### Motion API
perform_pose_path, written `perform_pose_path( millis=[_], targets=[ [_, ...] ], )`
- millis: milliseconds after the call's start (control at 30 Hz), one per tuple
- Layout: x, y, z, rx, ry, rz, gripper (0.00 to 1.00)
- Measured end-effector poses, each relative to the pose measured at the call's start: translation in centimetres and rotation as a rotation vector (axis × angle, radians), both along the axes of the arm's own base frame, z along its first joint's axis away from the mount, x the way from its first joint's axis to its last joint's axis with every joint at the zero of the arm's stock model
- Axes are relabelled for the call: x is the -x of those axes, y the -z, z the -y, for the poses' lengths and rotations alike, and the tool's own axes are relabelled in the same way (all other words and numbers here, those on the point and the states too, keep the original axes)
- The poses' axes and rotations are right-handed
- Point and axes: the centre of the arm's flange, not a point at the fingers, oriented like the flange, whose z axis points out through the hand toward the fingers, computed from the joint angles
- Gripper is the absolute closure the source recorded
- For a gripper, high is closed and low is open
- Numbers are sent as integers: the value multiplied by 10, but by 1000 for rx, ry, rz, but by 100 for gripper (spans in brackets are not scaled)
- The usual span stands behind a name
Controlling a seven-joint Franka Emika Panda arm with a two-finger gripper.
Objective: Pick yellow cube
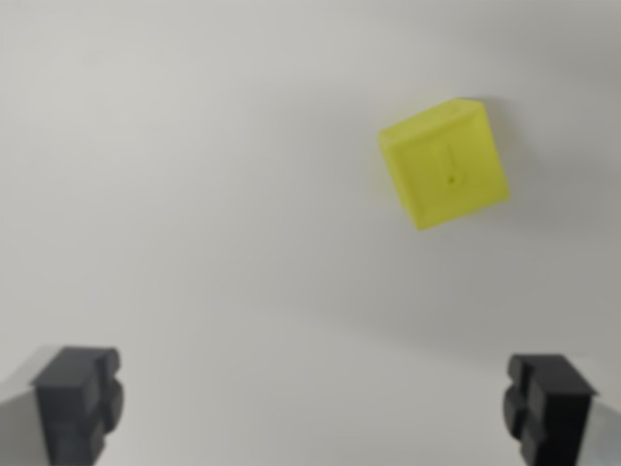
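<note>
So the yellow cube is sitting rotated in the wrist view, its edges skewed off the frame edges, with one corner aimed down toward the bottom. Being a cube it's got no real long axis, all sides look about equal. It's in the upper right part of the view, resting on a plain white surface, throwing a faint shadow to its right. Relative to the gripper, it's up ahead and off toward the wrist view's right, nearer the right finger's line than the left one, well clear of both. Looks-wise: bright lemon yellow, bit blurry, with a small dark dot and a faint mark on the top face. The two dark fingers are spread wide apart at the bottom corners, nothing between them.
</note>
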Motion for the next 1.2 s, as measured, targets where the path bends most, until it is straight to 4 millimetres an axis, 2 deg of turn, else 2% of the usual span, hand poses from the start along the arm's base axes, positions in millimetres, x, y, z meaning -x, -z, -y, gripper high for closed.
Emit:
perform_pose_path(
  millis=[1200],
  targets=[
    [-17,91,39,-11,-247,4,0]
  ],
)
